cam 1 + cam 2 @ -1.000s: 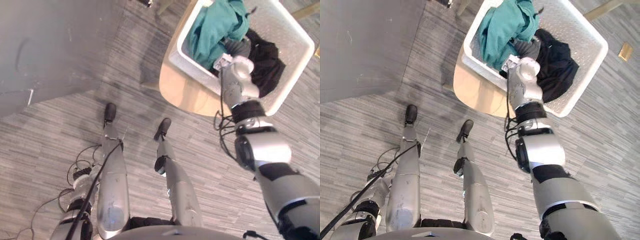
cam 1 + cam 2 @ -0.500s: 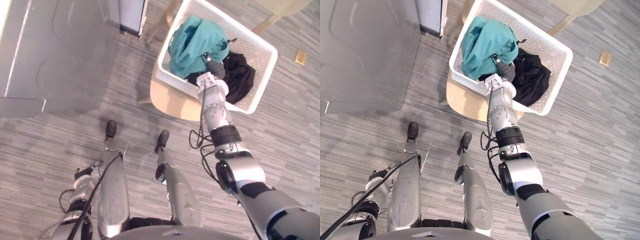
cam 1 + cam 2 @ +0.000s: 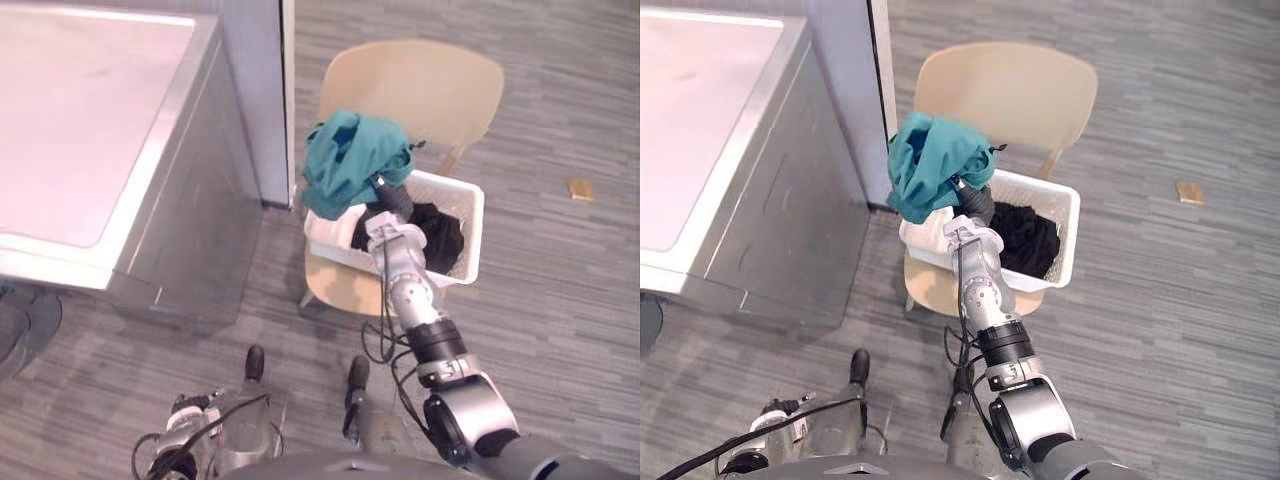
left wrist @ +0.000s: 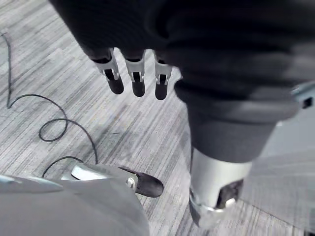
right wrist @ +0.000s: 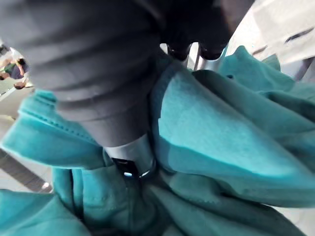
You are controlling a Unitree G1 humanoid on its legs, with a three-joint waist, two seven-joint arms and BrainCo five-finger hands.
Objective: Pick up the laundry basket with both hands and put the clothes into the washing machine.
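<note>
Grey striped carpet all round, with the laundry basket (image 3: pixel 470 215) resting on a beige chair (image 3: pixel 420 85) just beside the silver washing machine (image 3: pixel 100 130), black clothes (image 3: pixel 440 235) inside and a teal garment (image 3: pixel 345 165) held up over the end nearest the machine. Lifts with the right hand (image 3: pixel 976 205), clamped on the teal cloth, and dangles the left hand (image 4: pixel 135 78) slack and spread above the floor. Risks, by the look of it, dragging the garment out one-handed and sliding the basket off the seat, with nothing bracing its other side.
</note>
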